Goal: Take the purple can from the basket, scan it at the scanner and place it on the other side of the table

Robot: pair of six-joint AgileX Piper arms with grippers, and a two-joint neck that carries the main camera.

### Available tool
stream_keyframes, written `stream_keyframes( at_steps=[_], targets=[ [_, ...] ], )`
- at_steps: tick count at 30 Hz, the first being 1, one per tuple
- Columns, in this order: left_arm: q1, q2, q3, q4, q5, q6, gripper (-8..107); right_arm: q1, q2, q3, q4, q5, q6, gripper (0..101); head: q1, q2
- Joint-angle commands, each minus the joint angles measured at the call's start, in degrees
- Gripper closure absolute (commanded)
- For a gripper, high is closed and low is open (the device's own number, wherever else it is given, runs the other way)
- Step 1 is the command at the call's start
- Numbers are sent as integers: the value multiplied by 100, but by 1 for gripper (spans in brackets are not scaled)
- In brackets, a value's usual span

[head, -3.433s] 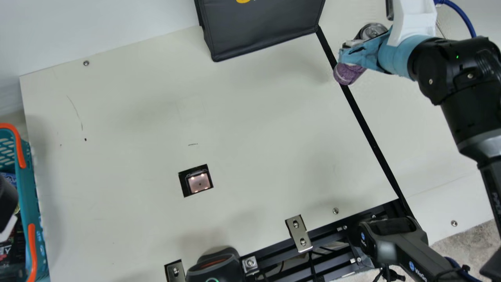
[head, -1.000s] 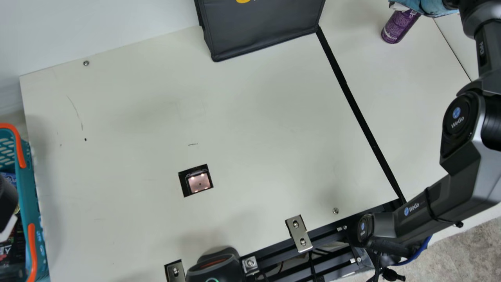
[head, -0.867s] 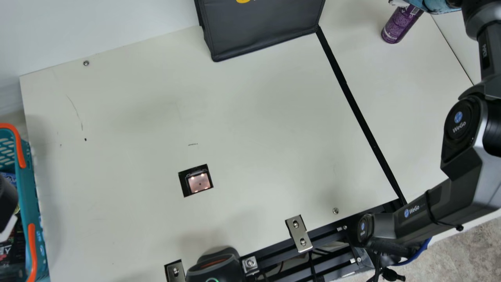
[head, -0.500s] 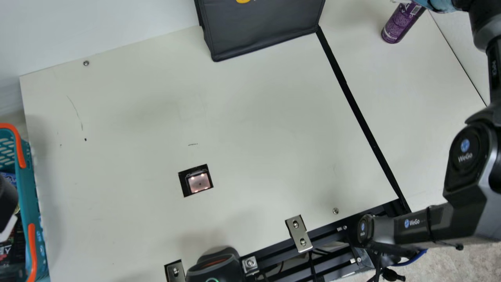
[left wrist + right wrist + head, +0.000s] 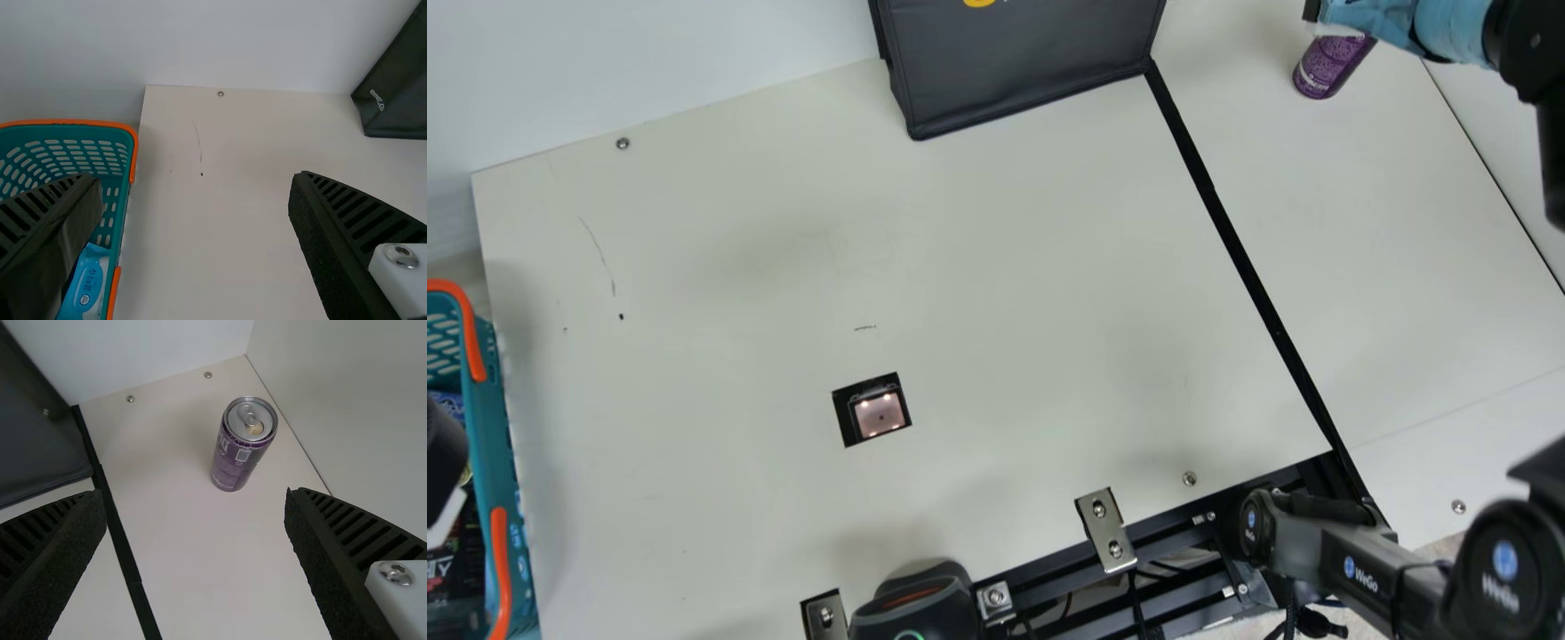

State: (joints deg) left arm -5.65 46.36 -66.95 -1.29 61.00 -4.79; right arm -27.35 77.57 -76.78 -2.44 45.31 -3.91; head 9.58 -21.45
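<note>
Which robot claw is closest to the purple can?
The right claw: the purple can stands just beyond its open fingers, while the left claw is open near the teal basket.

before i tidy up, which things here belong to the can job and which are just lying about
Part of the job:
purple can, standing upright
teal basket
lit scanner window
cream table

Just lying about:
dark bag
blue packet inside the basket

The right arm [image 5: 1534, 67] is black, with round blue markings [image 5: 1504, 560] and pale-blue wrapping [image 5: 1454, 28].
</note>
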Motion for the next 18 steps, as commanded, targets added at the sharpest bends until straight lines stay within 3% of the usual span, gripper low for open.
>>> stream_keyframes(
  at_steps=[1,6,7,8,16,18],
  targets=[
    [0,0,0,0,0,0,9,86,-415,55,-13,147,-2,6,-166,-13],
    [0,0,0,0,0,0,9,310,-1025,110,-5,486,27,6,-166,-13],
    [0,0,0,0,0,0,9,273,-776,104,-6,397,6,6,-166,-13],
    [0,0,0,0,0,0,9,307,-898,109,-6,471,15,6,-166,-13],
    [381,-287,-188,-18,802,452,9,1104,-1774,298,56,1125,129,6,-166,1056],
    [378,-294,-197,-23,719,443,9,1302,-1974,345,69,1275,160,6,-166,1323]
  ],
)
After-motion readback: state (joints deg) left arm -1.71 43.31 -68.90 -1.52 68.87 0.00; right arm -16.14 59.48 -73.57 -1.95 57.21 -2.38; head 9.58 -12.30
